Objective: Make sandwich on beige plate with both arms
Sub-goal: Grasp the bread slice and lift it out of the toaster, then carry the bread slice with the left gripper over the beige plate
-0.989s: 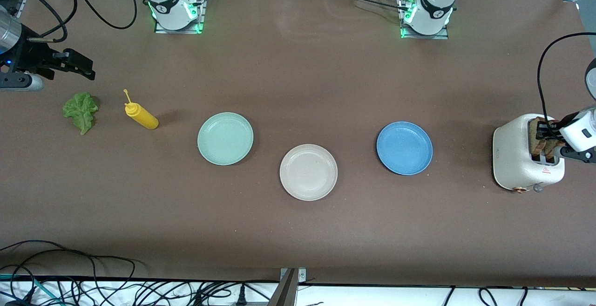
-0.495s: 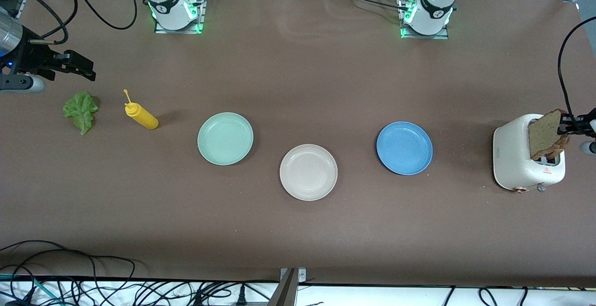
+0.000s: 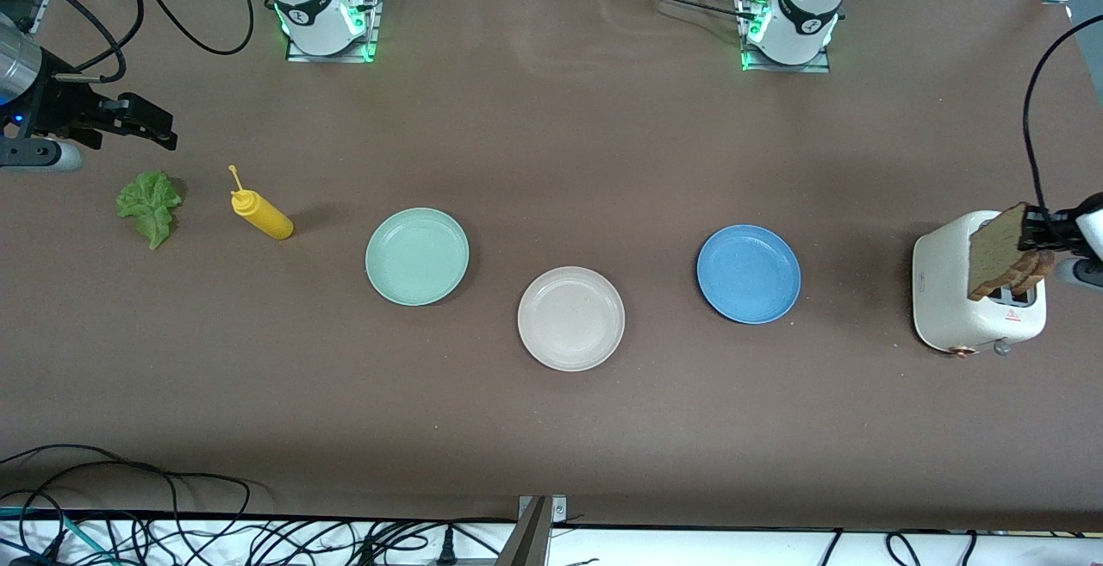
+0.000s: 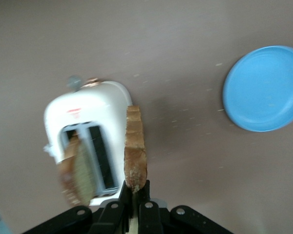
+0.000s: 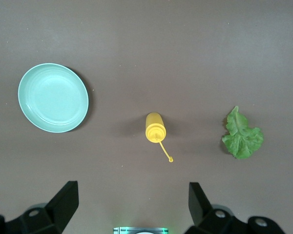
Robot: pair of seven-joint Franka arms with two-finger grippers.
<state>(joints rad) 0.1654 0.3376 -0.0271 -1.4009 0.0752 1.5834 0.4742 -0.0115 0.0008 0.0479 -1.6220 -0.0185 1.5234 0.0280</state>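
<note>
Front view: a brown speckled bread slice is being pinched at its top edge by the left gripper, its jaws squeezed tight on it, over the white toaster. Half a second ago the slice was sitting lower in its slot; now it is being lifted and tilted. A second slice is poking from the toaster. The right gripper is being kept waiting with its jaws wide and nothing in them, over bare table near the ruffled lettuce leaf. The round beige plate is lying mid-table between a mint plate and a blue plate.

Left wrist view: the crusty slice is being gripped edge-on between the fingers.

Right wrist view: a smooth yellow squeeze bottle is being seen between the wide fingers.
</note>
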